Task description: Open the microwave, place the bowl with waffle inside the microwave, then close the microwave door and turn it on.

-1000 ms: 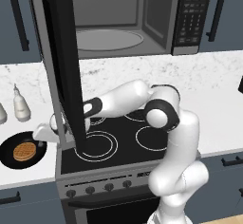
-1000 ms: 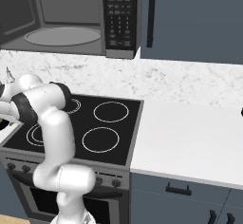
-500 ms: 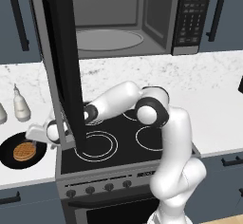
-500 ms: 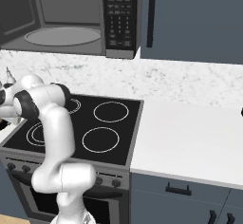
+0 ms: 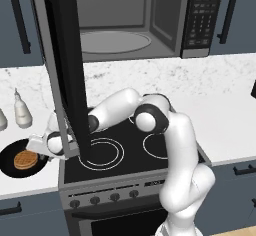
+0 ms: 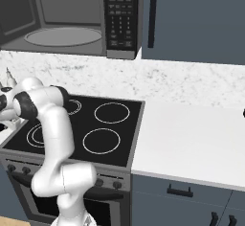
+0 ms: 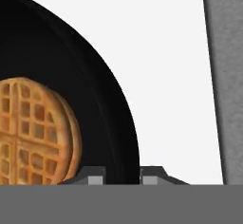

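Observation:
The microwave (image 5: 130, 25) hangs above the stove with its door (image 5: 65, 65) swung wide open toward me, baring the light grey interior and turntable (image 6: 62, 36). On the white counter left of the stove sits the black bowl (image 5: 9, 164) with the golden waffle (image 5: 26, 159) in it. My gripper (image 5: 42, 152) is low at the bowl's right rim, reached under the open door. In the hand view the bowl (image 7: 71, 76) and waffle (image 7: 33, 133) are close up, and my gripper (image 7: 122, 174) is shut on the bowl's rim, one fingertip inside and one outside.
The open door's lower edge hangs right over my forearm. The black stovetop (image 5: 115, 152) lies to the right of the bowl, its grey side edge (image 7: 228, 76) near the hand. White bottles (image 5: 21, 111) stand behind the bowl. White counter (image 6: 191, 139) stretches right of the stove.
The hand has moved left and down to the bowl. Its jaws, wide open before, have closed in on the bowl's rim. The microwave door has stayed open.

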Available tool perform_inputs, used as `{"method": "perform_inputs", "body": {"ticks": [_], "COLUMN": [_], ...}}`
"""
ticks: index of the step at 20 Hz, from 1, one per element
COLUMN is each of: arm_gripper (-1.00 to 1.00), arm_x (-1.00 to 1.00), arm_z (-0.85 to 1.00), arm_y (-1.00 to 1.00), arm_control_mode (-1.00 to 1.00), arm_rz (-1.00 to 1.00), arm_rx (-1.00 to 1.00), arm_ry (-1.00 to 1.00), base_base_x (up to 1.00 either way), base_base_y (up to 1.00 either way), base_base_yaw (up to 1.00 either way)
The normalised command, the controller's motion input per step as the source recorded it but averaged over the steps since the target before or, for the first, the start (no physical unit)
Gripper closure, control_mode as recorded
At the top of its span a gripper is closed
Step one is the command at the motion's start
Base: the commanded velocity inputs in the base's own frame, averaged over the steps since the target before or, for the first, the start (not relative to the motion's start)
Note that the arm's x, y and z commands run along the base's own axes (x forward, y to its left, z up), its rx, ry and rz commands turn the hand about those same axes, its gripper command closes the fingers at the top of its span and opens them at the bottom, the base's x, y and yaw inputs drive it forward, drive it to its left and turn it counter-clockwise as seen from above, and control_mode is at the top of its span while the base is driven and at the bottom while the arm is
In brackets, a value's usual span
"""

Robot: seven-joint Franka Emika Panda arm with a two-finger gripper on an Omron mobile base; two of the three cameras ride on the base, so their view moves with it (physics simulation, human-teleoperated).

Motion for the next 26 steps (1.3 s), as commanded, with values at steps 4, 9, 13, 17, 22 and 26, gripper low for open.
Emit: {"method": "perform_inputs", "body": {"ticks": [4,9,13,17,22,26], "arm_gripper": [1.00,1.00,1.00,1.00,1.00,1.00], "arm_x": [0.04,0.00,0.00,-0.05,-0.50,-0.51], "arm_z": [-0.03,0.03,0.39,0.56,0.54,0.86], "arm_y": [-0.04,-0.36,-1.00,-1.00,-1.00,-1.00], "arm_control_mode": [-1.00,-1.00,-1.00,-1.00,-1.00,-1.00], "arm_rz": [-0.01,0.00,0.00,0.00,0.00,0.00], "arm_rx": [-0.03,0.00,0.00,0.00,0.02,0.00], "arm_ry": [0.05,0.00,-0.10,-0.12,-0.21,-0.10], "base_base_x": [0.00,0.00,0.00,0.00,0.00,0.00], "base_base_y": [0.00,0.00,0.00,0.00,0.00,0.00], "base_base_yaw": [0.00,0.00,0.00,0.00,0.00,0.00]}}
